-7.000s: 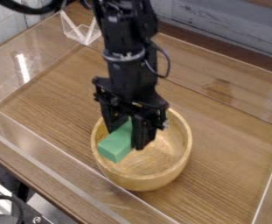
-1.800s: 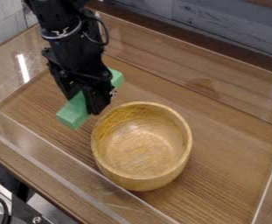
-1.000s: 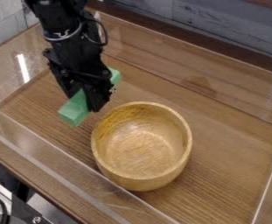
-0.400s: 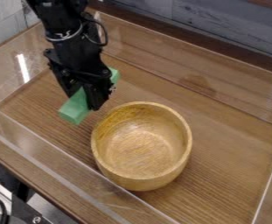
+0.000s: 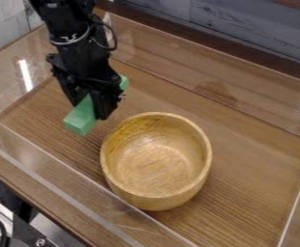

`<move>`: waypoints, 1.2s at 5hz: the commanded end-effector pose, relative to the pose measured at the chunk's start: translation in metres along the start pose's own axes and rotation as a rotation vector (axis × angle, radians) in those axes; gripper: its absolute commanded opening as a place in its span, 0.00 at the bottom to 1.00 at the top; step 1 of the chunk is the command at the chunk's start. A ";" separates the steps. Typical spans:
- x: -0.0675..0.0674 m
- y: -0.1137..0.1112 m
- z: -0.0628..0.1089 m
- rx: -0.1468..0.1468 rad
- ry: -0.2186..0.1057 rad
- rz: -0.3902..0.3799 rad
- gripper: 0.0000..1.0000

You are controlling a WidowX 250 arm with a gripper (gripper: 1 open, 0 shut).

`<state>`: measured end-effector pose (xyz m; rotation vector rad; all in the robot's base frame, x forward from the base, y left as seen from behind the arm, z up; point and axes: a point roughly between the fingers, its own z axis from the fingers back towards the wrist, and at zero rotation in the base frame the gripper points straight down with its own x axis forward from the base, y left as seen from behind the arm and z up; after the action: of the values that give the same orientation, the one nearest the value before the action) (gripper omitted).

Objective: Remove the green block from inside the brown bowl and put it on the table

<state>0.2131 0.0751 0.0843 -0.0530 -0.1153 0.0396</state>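
The green block (image 5: 80,121) is in my gripper (image 5: 99,100): I have it clenched across its middle, one end showing past my fingers toward the lower left of the view and the other peeking out beyond them toward the upper right. That diagonal is its long axis, running crosswise through my grasp. The end at the lower left looks the nearer to the camera; whether the bar is level or tips a little, I can't tell.

What has changed is where we are. Earlier I had the block down inside the brown bowl (image 5: 155,164); now it is out past the rim, over the counter (image 5: 232,85). In the last moments I have barely shifted, so I seem to be settled over the spot or easing into place. The removing half of the job looks done, and the putting down is what I have left.

The bowl sits just beside my gripper, on the lower right side of it in the view, open and upright. Bare counter lies under and around me. I can't tell whether the block touches the wood, so I'd make sure it is resting there before I loosen my hold.
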 end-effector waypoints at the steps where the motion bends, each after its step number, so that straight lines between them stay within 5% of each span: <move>1: 0.011 0.008 0.009 0.024 -0.037 0.012 0.00; 3: 0.013 0.012 0.009 0.027 -0.024 0.030 0.00; 6: 0.026 0.046 -0.008 0.040 -0.040 0.036 0.00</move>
<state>0.2292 0.1152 0.0636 -0.0390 -0.1044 0.0753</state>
